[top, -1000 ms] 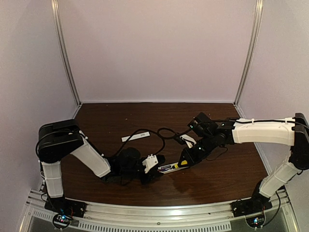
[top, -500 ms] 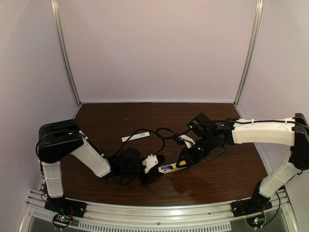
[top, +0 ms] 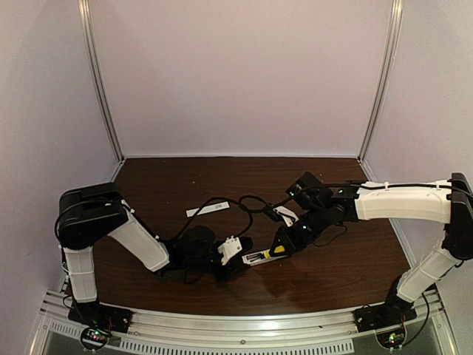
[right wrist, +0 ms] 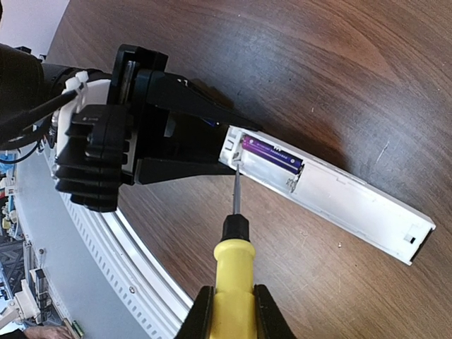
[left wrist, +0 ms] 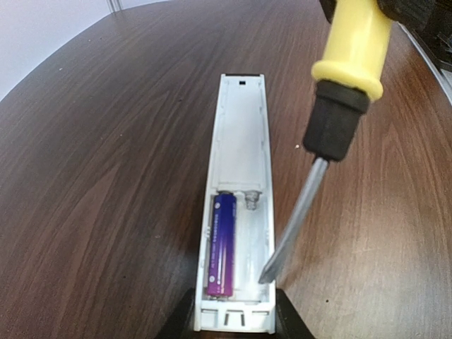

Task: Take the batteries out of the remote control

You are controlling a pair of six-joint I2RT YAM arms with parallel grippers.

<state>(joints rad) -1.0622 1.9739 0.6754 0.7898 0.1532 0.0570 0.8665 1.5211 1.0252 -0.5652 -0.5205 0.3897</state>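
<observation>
Dark wood desk (top: 222,177), plain pale walls (top: 236,74). Remote (left wrist: 240,134) lies mid-desk, left hand (left wrist: 235,321) clamping its end; one battery (left wrist: 220,244) inside. Right hand (right wrist: 233,314) grips screwdriver (right wrist: 233,279), tip in empty slot.

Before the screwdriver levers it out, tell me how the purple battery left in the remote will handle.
The battery is a smooth cylinder, so once free it will probably roll on the table. A spring contact shows in the empty slot beside it, so it may pop out suddenly. It looks small and rigid, likely light, easy to flick away.
</observation>
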